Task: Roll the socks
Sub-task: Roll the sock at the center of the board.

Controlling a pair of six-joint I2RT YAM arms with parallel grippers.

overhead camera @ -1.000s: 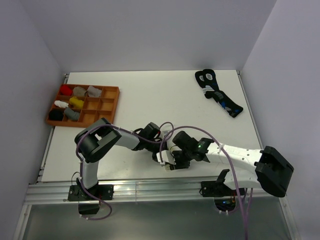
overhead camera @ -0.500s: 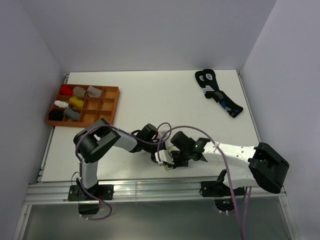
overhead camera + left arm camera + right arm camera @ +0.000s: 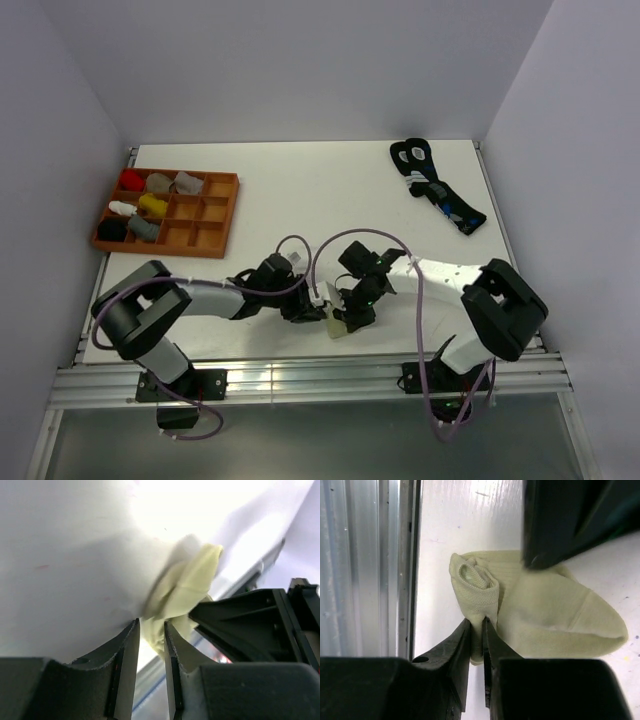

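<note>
The pale cream-yellow sock [image 3: 338, 328] lies at the table's front edge, between my two grippers. My left gripper [image 3: 318, 311] comes in from the left. In the left wrist view [image 3: 151, 639] its jaws are slightly open, with the cream sock [image 3: 187, 580] just beyond their tips. My right gripper [image 3: 352, 313] comes in from the right. In the right wrist view [image 3: 476, 632] it is shut on the rolled-up end [image 3: 476, 582] of the cream sock [image 3: 550, 610], whose flat part spreads to the right. The taupe sock with the striped cuff is out of view.
A pair of black socks with blue-and-white marks [image 3: 437, 185] lies at the back right. An orange compartment tray [image 3: 222, 213] with several small sock bundles stands at the left. The metal rail at the table's front edge [image 3: 370, 580] runs right beside the cream sock.
Both arms have swung: the left arm's elbow has dropped out to the left and the right arm's elbow has folded in. Both grippers stay at the sock near the front edge, and the sock now shows more.
</note>
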